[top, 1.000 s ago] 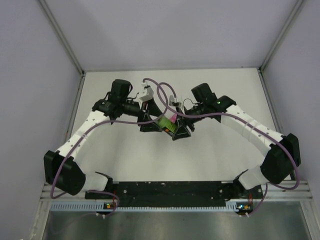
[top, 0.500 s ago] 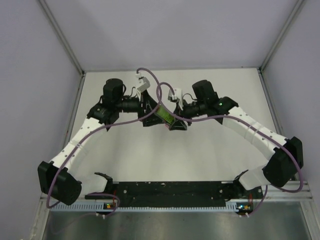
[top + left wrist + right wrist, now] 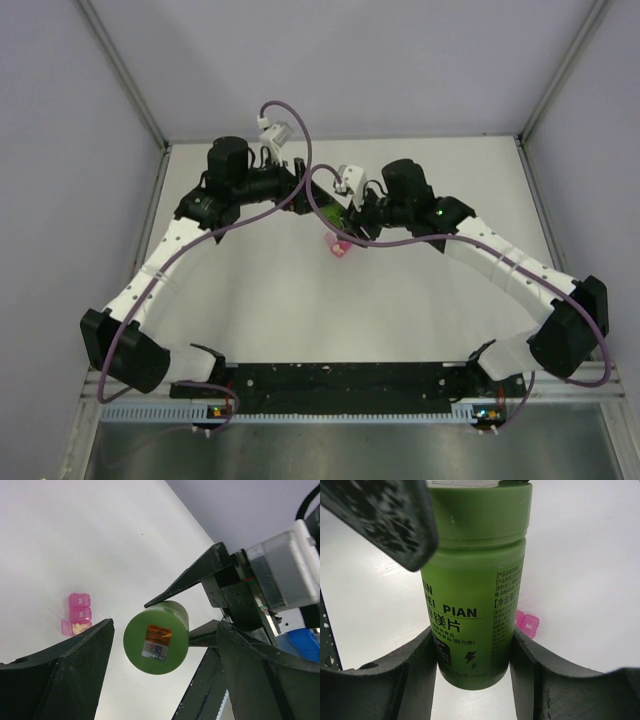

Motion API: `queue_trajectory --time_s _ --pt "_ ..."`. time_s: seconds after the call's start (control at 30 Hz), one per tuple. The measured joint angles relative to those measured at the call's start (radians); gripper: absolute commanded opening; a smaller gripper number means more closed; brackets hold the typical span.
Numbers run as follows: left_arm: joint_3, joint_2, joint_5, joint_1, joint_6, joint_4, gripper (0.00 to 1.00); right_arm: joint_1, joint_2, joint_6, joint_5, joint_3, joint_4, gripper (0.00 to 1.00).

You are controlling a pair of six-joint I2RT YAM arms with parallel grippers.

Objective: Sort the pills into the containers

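A green pill bottle (image 3: pixel 475 595) with black lettering is held in the air by my right gripper (image 3: pixel 472 635), whose fingers are shut on its lower body. In the top view the bottle (image 3: pixel 330 212) hangs between both wrists. My left gripper (image 3: pixel 164 627) is open, its fingers standing apart on either side of the bottle's cap without touching it. One left finger (image 3: pixel 385 520) shows beside the cap. The pink pill box (image 3: pixel 77 620) lies on the table below, one compartment open with pale pills in it. It also shows in the top view (image 3: pixel 339 247) and the right wrist view (image 3: pixel 527 622).
The white table (image 3: pixel 420 180) is closed in by grey walls at the back and sides. A black rail (image 3: pixel 340 380) runs along the near edge between the arm bases. Purple cables (image 3: pixel 290 130) loop above both wrists.
Both wrists have moved toward the back of the table with the bottle between them. The pink pill box, half hidden under them before, now lies in plain view.
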Motion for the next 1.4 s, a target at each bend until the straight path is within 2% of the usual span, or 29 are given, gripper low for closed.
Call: queue_trajectory --time_s 0.13,0.3,0.37,0.43,0.47,0.53,0.7,0.87,0.97,1.1,1.13,1.17,1.3,1.4 --pt "0.003 0.023 -0.031 0.0 -0.032 -0.037 0.78 0.002 -0.005 0.0 0.035 0.0 0.007 0.0" --pt "0.003 0.032 -0.035 0.0 -0.061 -0.062 0.63 0.003 -0.006 0.001 0.062 0.0 0.007 0.0" --pt "0.003 0.032 -0.034 0.0 -0.067 -0.063 0.49 0.003 -0.006 0.003 0.066 0.0 0.008 0.0" --pt "0.003 0.034 -0.031 0.0 -0.068 -0.062 0.22 0.003 -0.006 0.006 0.068 -0.001 0.008 0.0" --pt "0.004 0.038 -0.027 0.0 -0.062 -0.061 0.13 0.003 -0.006 0.007 0.07 -0.002 0.008 0.0" --pt "0.005 0.047 -0.015 0.0 -0.061 -0.06 0.0 0.003 -0.008 0.008 0.074 -0.007 0.006 0.0" --pt "-0.001 0.062 0.034 0.003 -0.014 -0.055 0.0 0.003 -0.01 0.007 0.068 -0.016 -0.005 0.0" --pt "-0.065 0.061 0.171 0.015 0.097 0.007 0.0 -0.002 -0.014 0.004 0.01 -0.02 -0.063 0.0" --pt "-0.119 0.046 0.287 0.023 0.203 0.034 0.0 -0.007 -0.015 -0.008 -0.068 -0.02 -0.121 0.0" --pt "-0.184 0.001 0.446 0.021 0.429 0.012 0.0 -0.012 -0.013 -0.04 -0.233 -0.019 -0.224 0.0" --pt "-0.194 -0.01 0.47 0.018 0.47 0.003 0.04 -0.012 -0.01 -0.047 -0.266 -0.016 -0.243 0.0" --pt "-0.206 -0.024 0.497 0.015 0.515 -0.007 0.13 -0.012 -0.003 -0.055 -0.306 -0.01 -0.269 0.0" --pt "-0.223 -0.052 0.558 0.011 0.634 -0.034 0.59 -0.011 0.039 -0.085 -0.416 0.026 -0.339 0.0" --pt "-0.223 -0.055 0.564 0.01 0.676 -0.06 0.84 -0.011 0.061 -0.103 -0.455 0.036 -0.359 0.0"
